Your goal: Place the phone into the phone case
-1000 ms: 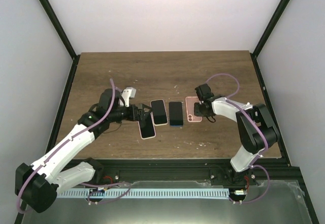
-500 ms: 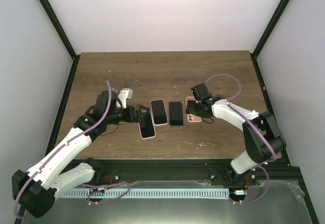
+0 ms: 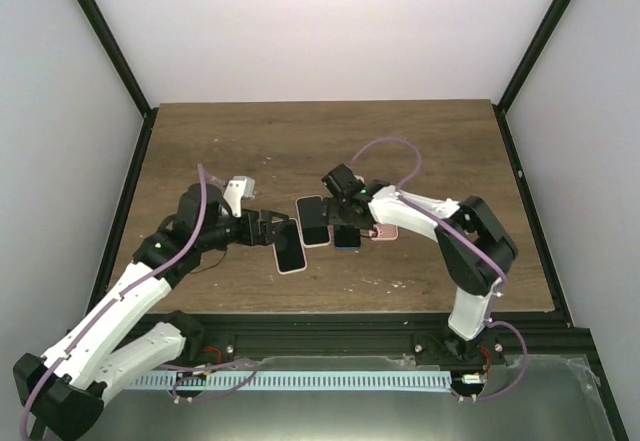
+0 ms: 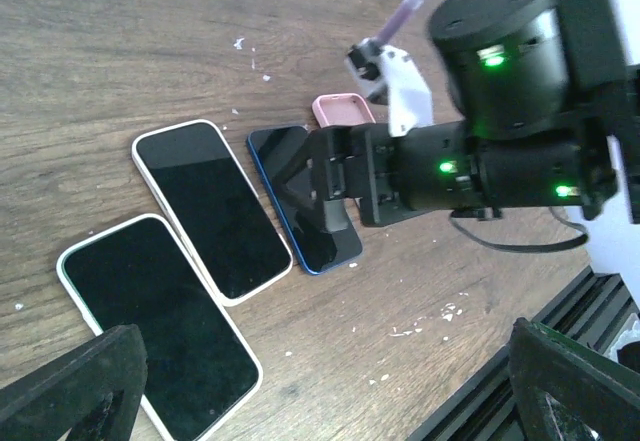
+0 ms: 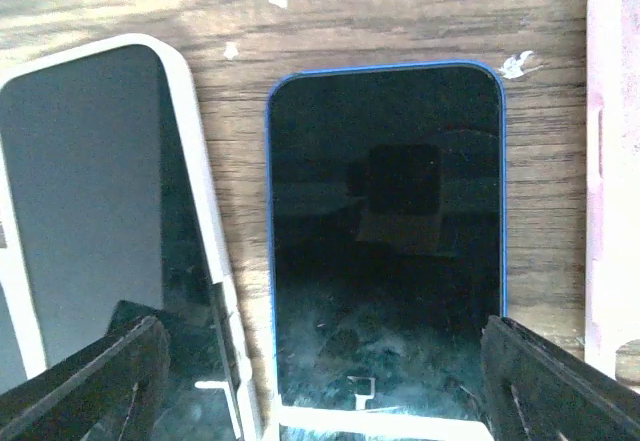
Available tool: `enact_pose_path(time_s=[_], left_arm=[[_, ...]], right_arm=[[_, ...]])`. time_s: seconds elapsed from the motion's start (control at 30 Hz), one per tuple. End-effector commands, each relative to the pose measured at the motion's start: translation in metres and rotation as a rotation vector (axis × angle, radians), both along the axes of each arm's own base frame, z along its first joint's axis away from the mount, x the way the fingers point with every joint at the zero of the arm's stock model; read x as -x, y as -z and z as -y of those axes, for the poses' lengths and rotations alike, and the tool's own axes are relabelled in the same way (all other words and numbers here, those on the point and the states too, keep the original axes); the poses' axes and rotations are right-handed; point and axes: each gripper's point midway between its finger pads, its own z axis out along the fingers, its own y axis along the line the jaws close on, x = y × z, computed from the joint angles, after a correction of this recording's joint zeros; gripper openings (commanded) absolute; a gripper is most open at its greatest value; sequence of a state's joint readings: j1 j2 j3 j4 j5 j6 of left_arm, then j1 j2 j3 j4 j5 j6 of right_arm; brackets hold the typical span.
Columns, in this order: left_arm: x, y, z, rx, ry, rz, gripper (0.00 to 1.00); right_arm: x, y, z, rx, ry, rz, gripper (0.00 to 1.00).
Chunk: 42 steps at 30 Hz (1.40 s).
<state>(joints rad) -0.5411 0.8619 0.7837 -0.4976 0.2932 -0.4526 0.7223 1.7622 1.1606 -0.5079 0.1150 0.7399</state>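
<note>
Three phones lie face up in a row on the wooden table. A blue-edged phone (image 5: 385, 231) (image 3: 347, 237) (image 4: 305, 196) sits beside the pink phone case (image 3: 386, 229) (image 4: 345, 111) (image 5: 612, 161), which lies to its right. My right gripper (image 3: 339, 222) (image 5: 325, 391) (image 4: 335, 176) hovers open over the blue-edged phone, a finger on each side, nothing held. My left gripper (image 3: 277, 229) (image 4: 320, 401) is open beside the leftmost white-rimmed phone (image 3: 290, 253) (image 4: 150, 331), holding nothing.
A second white-rimmed phone (image 3: 313, 221) (image 4: 210, 206) (image 5: 90, 211) lies between the leftmost phone and the blue-edged one, close to both. The table's front rail (image 3: 330, 326) runs along the near edge, well short of the phones. Small white flecks dot the wood.
My right gripper has opened and swung left from the pink case to above the blue-edged phone. The left arm shifted slightly left, still open.
</note>
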Motion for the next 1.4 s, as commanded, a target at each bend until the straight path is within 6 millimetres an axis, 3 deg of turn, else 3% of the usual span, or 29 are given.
enact_pose_path(time_s=[0.0, 0.93, 1.2, 1.37], left_arm=[[0.001, -0.017, -0.004, 0.001, 0.001, 0.053, 1.0], [0.006, -0.019, -0.01, 0.005, -0.013, 0.071, 1.0], [0.007, -0.02, -0.012, 0.004, -0.017, 0.076, 1.0], [0.006, -0.019, -0.012, 0.002, -0.019, 0.077, 1.0]], right_arm=[[-0.004, 0.009, 0.006, 0.124, 0.03, -0.01, 0.87], [-0.002, 0.046, 0.008, 0.208, -0.017, -0.07, 0.89], [0.002, 0.055, 0.003, 0.2, -0.052, -0.089, 0.77], [-0.001, 0.048, 0.004, 0.208, -0.059, -0.07, 0.67]])
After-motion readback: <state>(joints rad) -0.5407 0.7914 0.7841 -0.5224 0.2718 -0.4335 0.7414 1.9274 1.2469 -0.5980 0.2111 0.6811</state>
